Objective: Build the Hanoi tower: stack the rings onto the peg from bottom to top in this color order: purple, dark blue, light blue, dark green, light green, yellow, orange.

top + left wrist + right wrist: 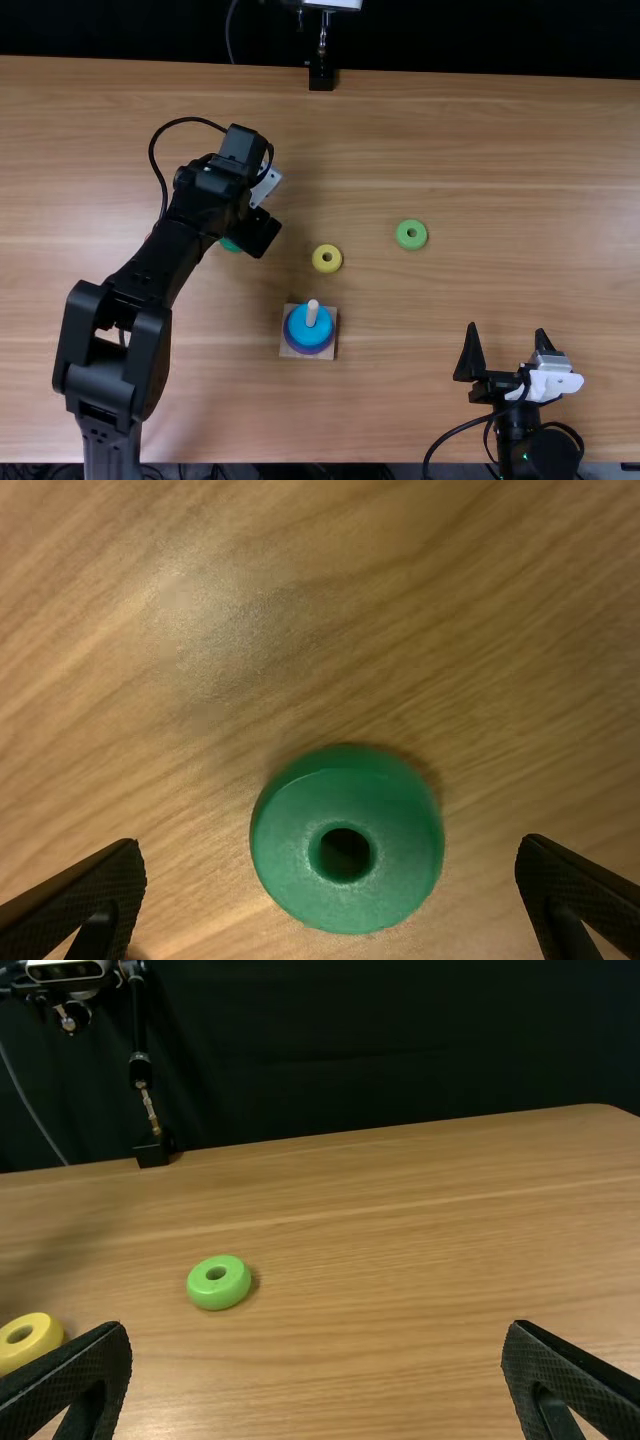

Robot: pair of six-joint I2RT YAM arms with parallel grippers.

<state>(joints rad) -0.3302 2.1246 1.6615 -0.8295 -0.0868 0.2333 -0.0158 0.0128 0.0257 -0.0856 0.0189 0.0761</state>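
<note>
Light brown wooden table [450, 130] under everything. Left arm [150, 260] extends over the left part; its gripper, the left gripper [256, 232], is above the dark green ring [285, 850]. Left wrist view: jaws spread wide, one finger to either side of that ring, bare wood visible between each finger and the ring's edge; no contact. Ring lies flat, hole up, framed between the jaws; height of the fingertips over the wood cannot be told. Right arm [530, 435] is at the near edge, right of the middle; right gripper [507, 338] has its jaws spread, nothing between them, well apart from every ring. Square wooden base [328, 350] holds the upright peg [312, 312], purple ring [308, 350] low, light blue ring [303, 328] on top, peg tip protruding. Loose, flat on the wood: yellow ring [318, 263], near the base on its far side; light green ring [403, 240], farther right.
</note>
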